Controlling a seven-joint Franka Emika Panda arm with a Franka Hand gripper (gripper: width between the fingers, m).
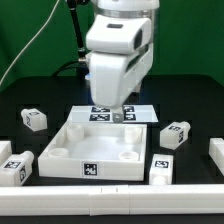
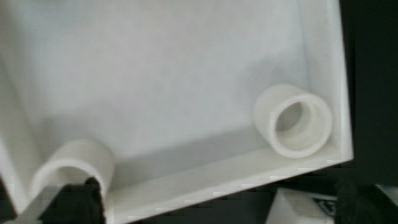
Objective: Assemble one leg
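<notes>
The large white square tray-like piece (image 1: 100, 150) lies in the middle of the table, its hollow side up. In the wrist view its inside (image 2: 160, 90) fills the picture, with two round corner sockets (image 2: 295, 120) showing. Small white tagged legs lie around it: one at the exterior view's left (image 1: 33, 118), one at the front left (image 1: 12, 166), one at the right (image 1: 176, 133) and one at the front right (image 1: 160, 169). My gripper (image 1: 120, 116) hangs low over the tray's far wall. Its fingers (image 2: 71, 195) stand wide apart, open and empty, with the wall's edge between them.
The marker board (image 1: 115, 112) lies flat just behind the tray, under the gripper. Another white part (image 1: 215, 152) sits at the exterior view's right edge. A white rail (image 1: 110, 190) runs along the table's front. A green wall stands behind.
</notes>
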